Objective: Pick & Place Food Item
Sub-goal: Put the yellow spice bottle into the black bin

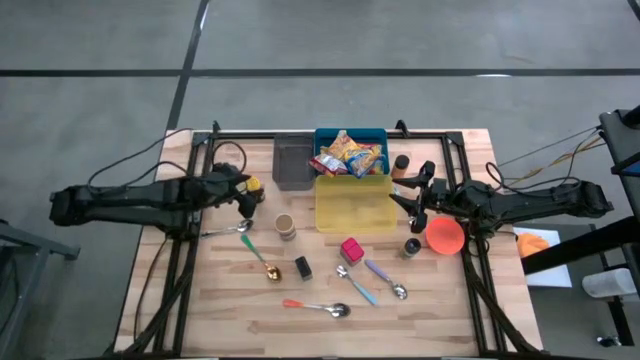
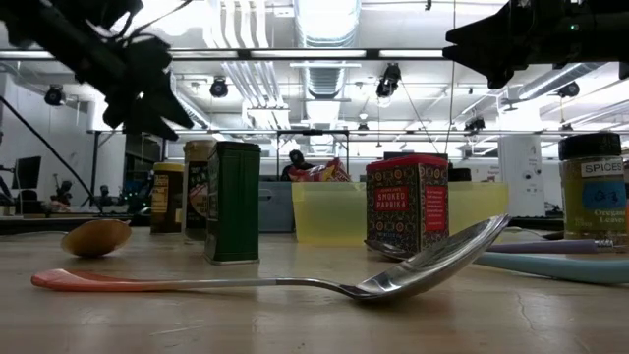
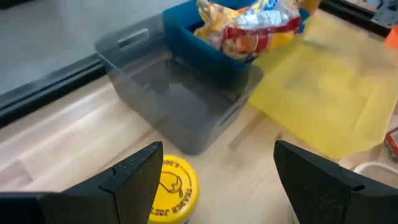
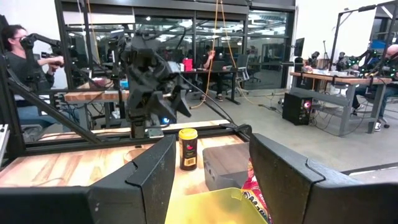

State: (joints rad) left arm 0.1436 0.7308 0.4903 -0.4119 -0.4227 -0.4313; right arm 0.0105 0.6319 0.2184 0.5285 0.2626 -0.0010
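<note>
Several bright snack packets point(image 1: 348, 153) point(image 3: 249, 25) lie heaped in a blue bin point(image 1: 322, 135) at the table's far middle. A grey bin point(image 3: 180, 106) stands to its left, a yellow bin point(image 1: 325, 215) on its near side. My left gripper point(image 1: 245, 197) point(image 3: 214, 180) hovers open to the left of the grey bin, tipped downward, above a yellow-lidded jar point(image 3: 174, 190). At the yellow bin's right side, my right gripper point(image 1: 413, 197) point(image 4: 211, 174) hangs open and level, pointing toward the table's left. Neither holds anything.
Several spoons point(image 1: 262, 262) point(image 1: 320, 307) point(image 1: 385, 278) lie on the near half of the table. Among them stand a red tin point(image 1: 351, 249), a dark green tin point(image 1: 303, 267) and small jars point(image 1: 285, 227) point(image 1: 412, 246). An orange bowl point(image 1: 446, 236) sits under the right arm.
</note>
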